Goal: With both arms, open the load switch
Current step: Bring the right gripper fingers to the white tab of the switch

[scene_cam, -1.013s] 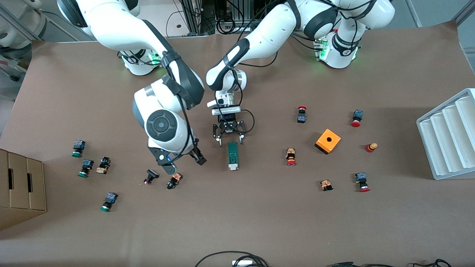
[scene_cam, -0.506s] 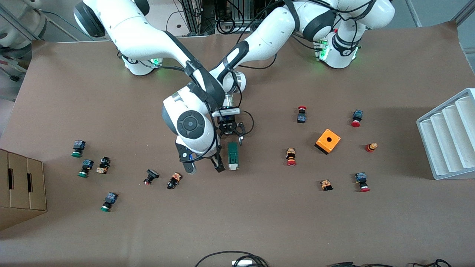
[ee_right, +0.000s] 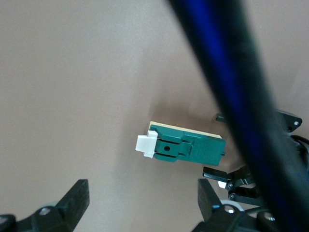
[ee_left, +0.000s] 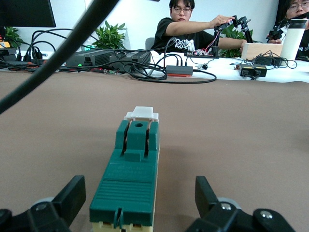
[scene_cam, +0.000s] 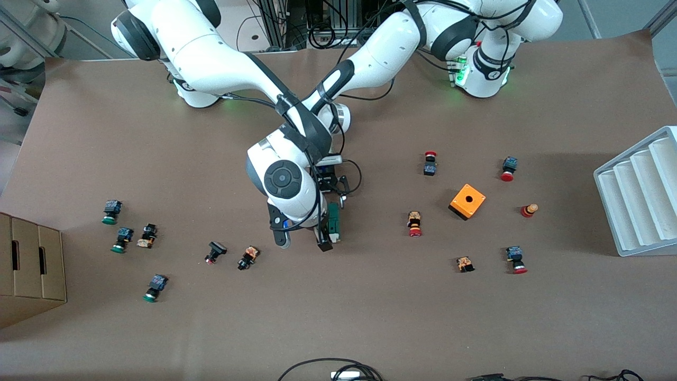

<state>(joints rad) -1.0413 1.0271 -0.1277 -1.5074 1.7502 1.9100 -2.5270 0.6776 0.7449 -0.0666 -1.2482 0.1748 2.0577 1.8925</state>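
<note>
The load switch (scene_cam: pixel 334 218), a slim green bar with a white block at its end nearer the front camera, lies flat at the table's middle. In the left wrist view the load switch (ee_left: pixel 133 179) runs away from my left gripper (ee_left: pixel 139 205), which is open, low at the end without the white block, with a finger on each side and apart from it. In the front view the right arm's wrist hides most of that gripper. My right gripper (scene_cam: pixel 302 243) hangs open above the table by the white-block end. In its own view the load switch (ee_right: pixel 186 147) lies clear of my right gripper (ee_right: pixel 142 200).
An orange box (scene_cam: pixel 467 201) with a round hole and red-capped push-buttons (scene_cam: pixel 414 224) lie toward the left arm's end. Green-capped push-buttons (scene_cam: pixel 111 211) and a cardboard box (scene_cam: pixel 31 264) are toward the right arm's end. A white stepped tray (scene_cam: pixel 640 196) stands at the table's edge.
The right arm has swung from over the small buttons toward the left arm's end, bringing its open gripper to the load switch. The left gripper has stayed put.
</note>
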